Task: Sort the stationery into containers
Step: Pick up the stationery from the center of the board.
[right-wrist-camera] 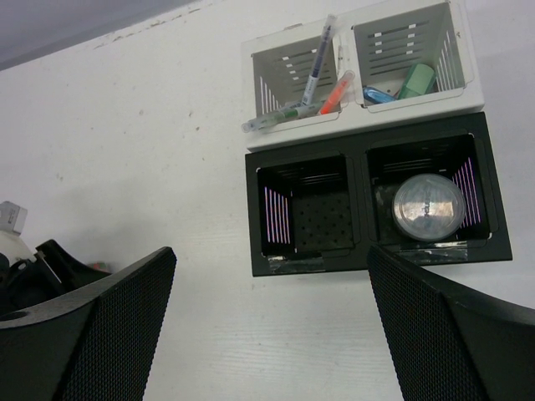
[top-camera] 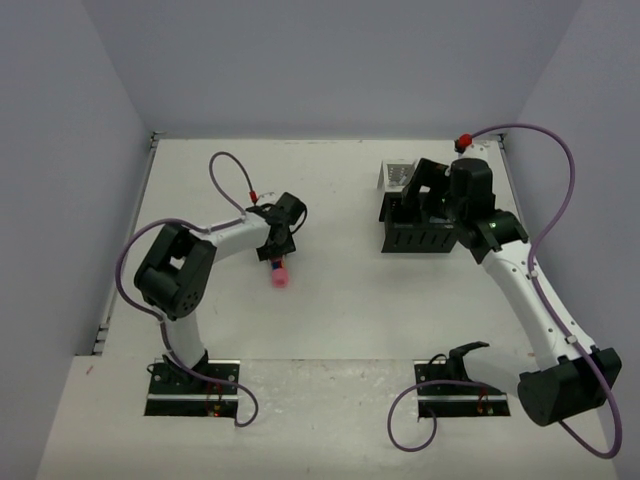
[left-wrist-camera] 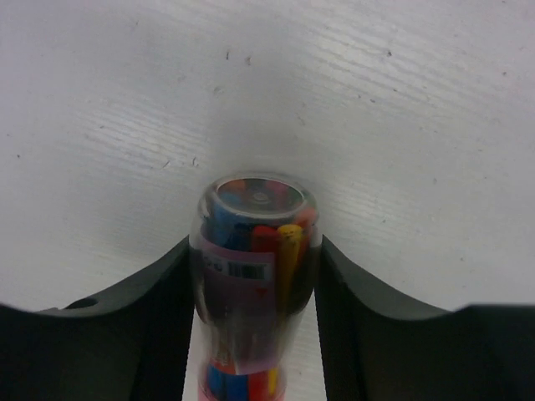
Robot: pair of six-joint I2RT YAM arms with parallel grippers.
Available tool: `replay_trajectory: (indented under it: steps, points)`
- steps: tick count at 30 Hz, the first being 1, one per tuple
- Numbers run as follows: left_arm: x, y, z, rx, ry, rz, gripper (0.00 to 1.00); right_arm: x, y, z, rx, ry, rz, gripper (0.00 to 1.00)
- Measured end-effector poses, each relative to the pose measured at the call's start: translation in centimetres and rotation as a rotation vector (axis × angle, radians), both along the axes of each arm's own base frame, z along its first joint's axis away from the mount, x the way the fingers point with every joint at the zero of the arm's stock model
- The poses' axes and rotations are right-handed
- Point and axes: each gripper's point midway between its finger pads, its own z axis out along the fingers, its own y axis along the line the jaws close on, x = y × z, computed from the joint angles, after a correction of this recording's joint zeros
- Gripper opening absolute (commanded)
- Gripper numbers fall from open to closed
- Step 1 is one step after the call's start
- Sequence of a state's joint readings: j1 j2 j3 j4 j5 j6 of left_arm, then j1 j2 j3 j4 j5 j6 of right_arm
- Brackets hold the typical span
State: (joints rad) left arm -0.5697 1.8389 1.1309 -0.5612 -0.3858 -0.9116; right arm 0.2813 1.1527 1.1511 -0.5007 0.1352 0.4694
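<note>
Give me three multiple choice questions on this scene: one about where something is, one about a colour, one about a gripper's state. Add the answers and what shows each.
1. Where is the round pot?
A: outside both boxes
B: in the black box, in the right-hand compartment as the right wrist view shows it
C: in that box's left-hand compartment

2. What colour is the box that holds the pens?
A: black
B: red
C: white

3. What state is the right gripper in?
A: open, holding nothing
B: shut on a pen
C: shut on the pot

Answers:
1 B: the pot's round lid shows in that compartment, and the one beside it is empty.
2 C: the pens lean in the white box, directly behind the black one.
3 A: its fingers stand wide apart with nothing gripped.
</note>
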Motion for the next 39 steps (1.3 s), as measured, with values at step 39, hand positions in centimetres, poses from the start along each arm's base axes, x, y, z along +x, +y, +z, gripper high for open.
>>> replay_trajectory:
  steps: [39]
  points:
    - [-5.6,-1.2,13.7,-0.661,-0.351,0.212,0.00,-15.7,20.6,-5.0,0.419,-0.061,0.966,0.95]
